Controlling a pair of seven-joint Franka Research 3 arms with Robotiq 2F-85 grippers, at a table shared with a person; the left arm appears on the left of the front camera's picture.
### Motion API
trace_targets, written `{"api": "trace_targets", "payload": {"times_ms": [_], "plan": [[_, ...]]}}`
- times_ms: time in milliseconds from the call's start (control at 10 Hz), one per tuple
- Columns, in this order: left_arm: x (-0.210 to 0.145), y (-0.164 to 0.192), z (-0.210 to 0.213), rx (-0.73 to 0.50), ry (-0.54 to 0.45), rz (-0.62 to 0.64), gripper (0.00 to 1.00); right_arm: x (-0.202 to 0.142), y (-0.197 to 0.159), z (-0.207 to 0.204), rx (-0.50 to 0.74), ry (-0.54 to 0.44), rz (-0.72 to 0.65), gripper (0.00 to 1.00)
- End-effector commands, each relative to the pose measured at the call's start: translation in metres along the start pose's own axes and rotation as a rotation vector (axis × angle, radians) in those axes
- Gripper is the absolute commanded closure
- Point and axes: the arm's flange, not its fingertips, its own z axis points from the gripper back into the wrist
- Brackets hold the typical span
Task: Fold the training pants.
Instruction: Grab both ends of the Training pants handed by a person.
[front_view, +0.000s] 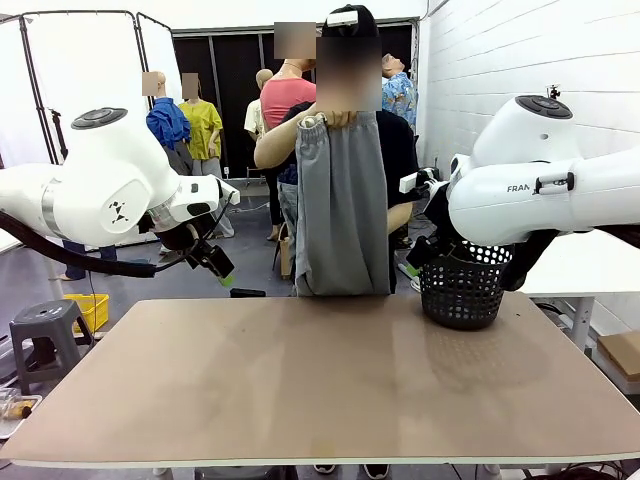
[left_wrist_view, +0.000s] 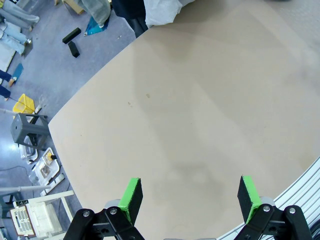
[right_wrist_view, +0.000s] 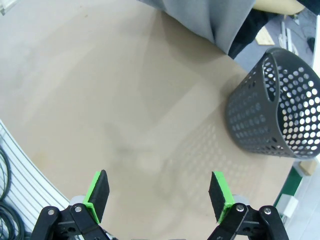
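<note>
Across the table a person holds up the training pants (front_view: 342, 205) by the gathered waistband. They are plain light grey and hang straight down, their hem just above the table's far edge. Their lower part (right_wrist_view: 200, 15) also hangs at the top of the right wrist view. My left gripper (front_view: 216, 266) hovers open above the table's far left, left of the pants and apart from them. Its green pads (left_wrist_view: 131, 196) stand wide with nothing between them over bare table. My right gripper (front_view: 417, 260) is open near the basket, to the right of the pants, with its pads (right_wrist_view: 220, 192) holding nothing.
A black mesh basket (front_view: 462, 292) stands at the far right of the brown table (front_view: 320, 380), close under my right arm; it also shows in the right wrist view (right_wrist_view: 275, 115). A grey stool (front_view: 42, 335) and a yellow crate (front_view: 88, 308) sit on the floor to the left.
</note>
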Motion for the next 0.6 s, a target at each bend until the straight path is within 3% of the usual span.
{"api": "trace_targets", "payload": {"times_ms": [0, 500], "plan": [[-0.0002, 0.0008, -0.0001, -0.001, 0.000, 0.002, 0.00, 0.0000, -0.0006, -0.0002, 0.000, -0.001, -0.001, 0.00], [-0.0002, 0.0008, -0.0001, -0.001, 0.000, 0.002, 0.00, 0.0000, -0.0006, -0.0002, 0.000, -0.001, -0.001, 0.00]]}}
